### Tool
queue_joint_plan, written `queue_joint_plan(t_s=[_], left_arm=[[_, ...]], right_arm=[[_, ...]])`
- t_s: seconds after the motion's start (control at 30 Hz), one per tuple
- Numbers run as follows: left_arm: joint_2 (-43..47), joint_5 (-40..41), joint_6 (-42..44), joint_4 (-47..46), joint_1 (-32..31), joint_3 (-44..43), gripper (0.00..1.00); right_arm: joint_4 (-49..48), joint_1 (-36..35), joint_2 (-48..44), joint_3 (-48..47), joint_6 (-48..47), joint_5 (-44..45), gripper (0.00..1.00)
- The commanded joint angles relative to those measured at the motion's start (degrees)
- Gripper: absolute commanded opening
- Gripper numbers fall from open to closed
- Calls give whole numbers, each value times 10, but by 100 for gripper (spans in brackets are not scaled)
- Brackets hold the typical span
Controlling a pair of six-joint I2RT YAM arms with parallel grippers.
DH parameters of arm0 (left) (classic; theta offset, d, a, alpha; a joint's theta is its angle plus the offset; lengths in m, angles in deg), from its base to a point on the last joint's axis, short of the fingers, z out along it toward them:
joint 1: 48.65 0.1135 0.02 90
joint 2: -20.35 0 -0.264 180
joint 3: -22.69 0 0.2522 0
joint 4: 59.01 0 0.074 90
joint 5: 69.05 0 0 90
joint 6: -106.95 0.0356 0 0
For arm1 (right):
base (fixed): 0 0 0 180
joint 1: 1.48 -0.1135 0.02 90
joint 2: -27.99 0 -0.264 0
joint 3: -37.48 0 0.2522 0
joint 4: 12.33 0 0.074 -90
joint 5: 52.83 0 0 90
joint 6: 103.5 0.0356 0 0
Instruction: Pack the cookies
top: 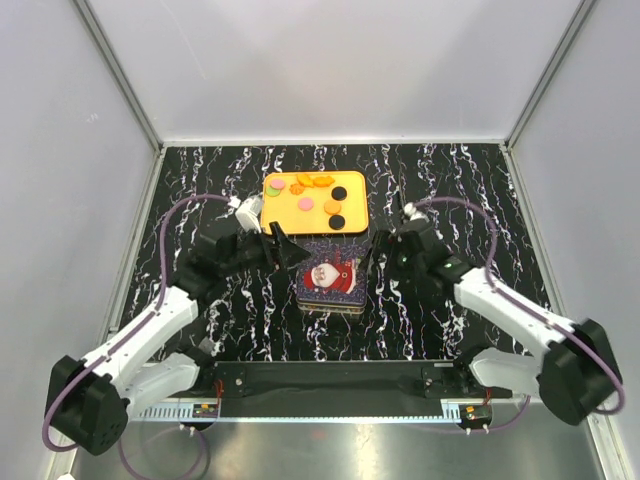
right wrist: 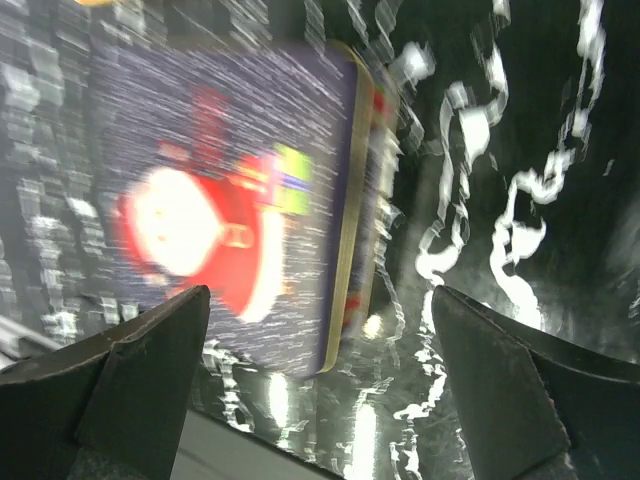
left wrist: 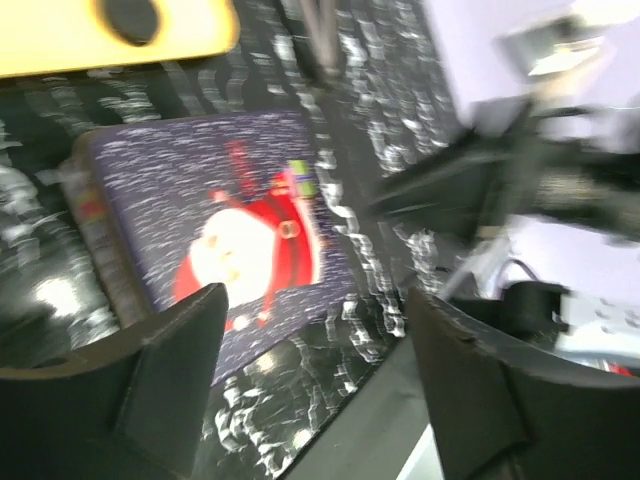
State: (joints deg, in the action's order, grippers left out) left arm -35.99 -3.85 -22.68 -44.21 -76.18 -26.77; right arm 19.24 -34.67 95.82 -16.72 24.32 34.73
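Observation:
Several cookies (top: 306, 203), orange, green, pink and black, lie on an orange tray (top: 352, 181) at the table's middle back. In front of it sits a closed blue tin with a Santa picture (top: 331, 275), also in the left wrist view (left wrist: 230, 230) and the right wrist view (right wrist: 220, 200). My left gripper (top: 283, 247) is open and empty at the tin's left far corner. My right gripper (top: 378, 250) is open and empty at the tin's right side. One black cookie (left wrist: 132, 17) shows on the tray in the left wrist view.
The table top (top: 200, 190) is black with white marbling. White walls close it in at the left, right and back. A black rail (top: 330, 380) with the arm bases runs along the near edge.

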Motion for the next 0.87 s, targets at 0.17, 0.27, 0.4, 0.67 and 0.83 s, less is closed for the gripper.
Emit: queue_joint_plan(t_s=[0.17,0.27,0.4,0.67,0.83], left_arm=[[72,179,98,240,-1,-103,93],[83,201,108,266,-1,-110,93],[106,219,115,278,-1,-104,93],[120,216,118,274,-1,-90,93],[122,212,119,268,-1,-88,93]], right_arm=[[129,4,-132,-132,-75,108,100],[158,4,-146,-146,-86,141,100],[163,4,-168,-137,-92,157,100],[159,4,-206,-116,-92,163,100],[164,5,-207,-118,-92,169,100]])
